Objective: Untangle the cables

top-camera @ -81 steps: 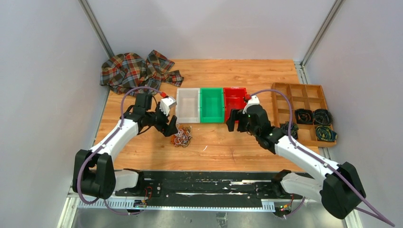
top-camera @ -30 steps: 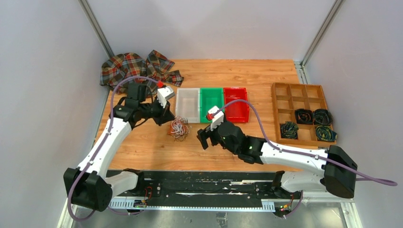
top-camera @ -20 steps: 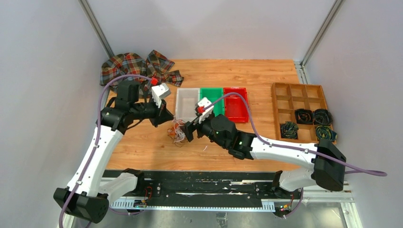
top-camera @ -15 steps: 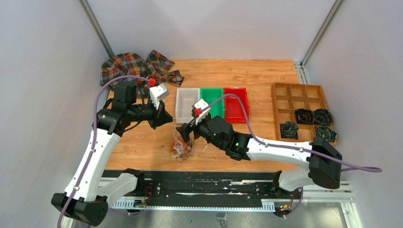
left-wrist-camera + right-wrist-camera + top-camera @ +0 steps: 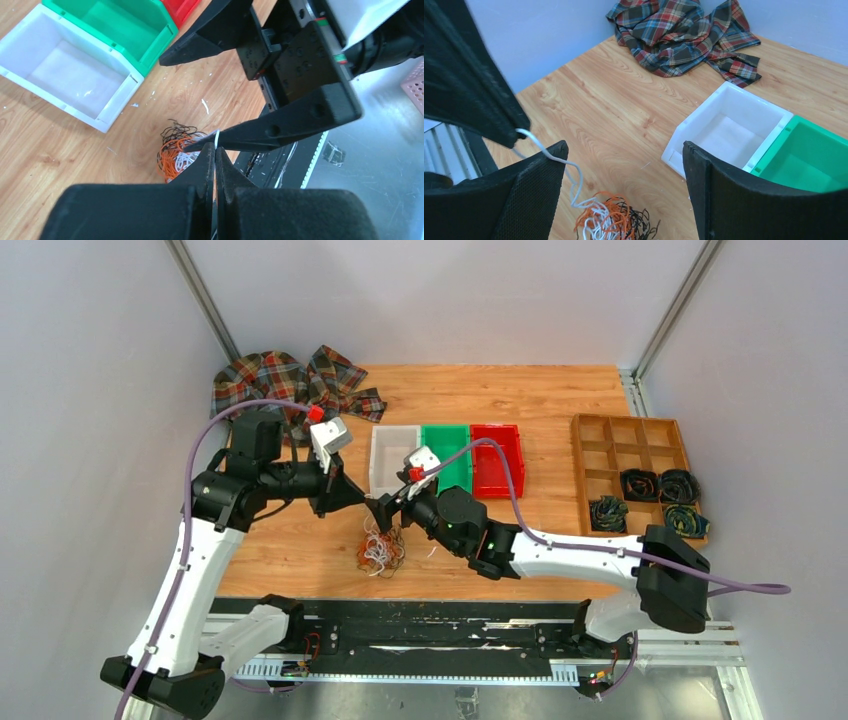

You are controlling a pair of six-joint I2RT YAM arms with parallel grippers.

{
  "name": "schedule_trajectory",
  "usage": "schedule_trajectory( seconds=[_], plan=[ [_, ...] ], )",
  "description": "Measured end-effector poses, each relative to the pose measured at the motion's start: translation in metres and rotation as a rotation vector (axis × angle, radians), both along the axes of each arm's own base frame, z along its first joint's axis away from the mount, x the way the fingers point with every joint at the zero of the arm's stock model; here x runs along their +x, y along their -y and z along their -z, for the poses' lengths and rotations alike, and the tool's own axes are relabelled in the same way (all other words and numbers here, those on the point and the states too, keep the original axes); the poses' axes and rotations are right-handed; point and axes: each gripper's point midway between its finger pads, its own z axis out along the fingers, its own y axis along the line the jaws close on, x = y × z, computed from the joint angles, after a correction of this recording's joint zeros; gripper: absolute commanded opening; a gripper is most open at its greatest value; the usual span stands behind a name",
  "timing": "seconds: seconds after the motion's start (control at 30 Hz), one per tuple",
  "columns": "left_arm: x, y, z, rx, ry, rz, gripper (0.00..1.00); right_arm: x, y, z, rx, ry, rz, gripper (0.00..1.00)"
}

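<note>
Nearest, a tangle of thin orange, white and black cables (image 5: pixel 381 548) lies on the wooden worktop (image 5: pixel 560 400), in front of the white plastic bin (image 5: pixel 374 462). Above the tangle, the left end effector (image 5: pixel 215 150) pinches one white strand (image 5: pixel 546 150). The right end effector (image 5: pixel 624 150) stands wide apart beside that strand. A plaid cloth (image 5: pixel 280 385) lies beyond the bin.

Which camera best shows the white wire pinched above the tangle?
The right wrist view: the white wire runs plainly from the left fingers down into the tangle. The left wrist view shows only a short bit; the top view barely shows it.
</note>
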Motion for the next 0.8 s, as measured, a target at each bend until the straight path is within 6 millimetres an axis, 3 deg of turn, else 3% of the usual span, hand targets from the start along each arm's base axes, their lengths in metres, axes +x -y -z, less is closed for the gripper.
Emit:
schedule_trajectory(
  seconds=[0.23,0.43,0.8],
  plan=[
    [-0.007,0.003,-0.02,-0.026,0.027,0.022,0.01,0.009,-0.002,0.003,-0.001,0.014,0.048,0.77],
    [-0.01,0.005,-0.038,-0.045,0.049,0.036,0.01,0.015,-0.014,-0.002,0.015,0.022,0.05,0.76],
    [0.0,0.017,-0.108,-0.122,0.139,0.056,0.01,0.016,-0.029,0.029,-0.001,-0.041,0.039,0.73]
  ],
)
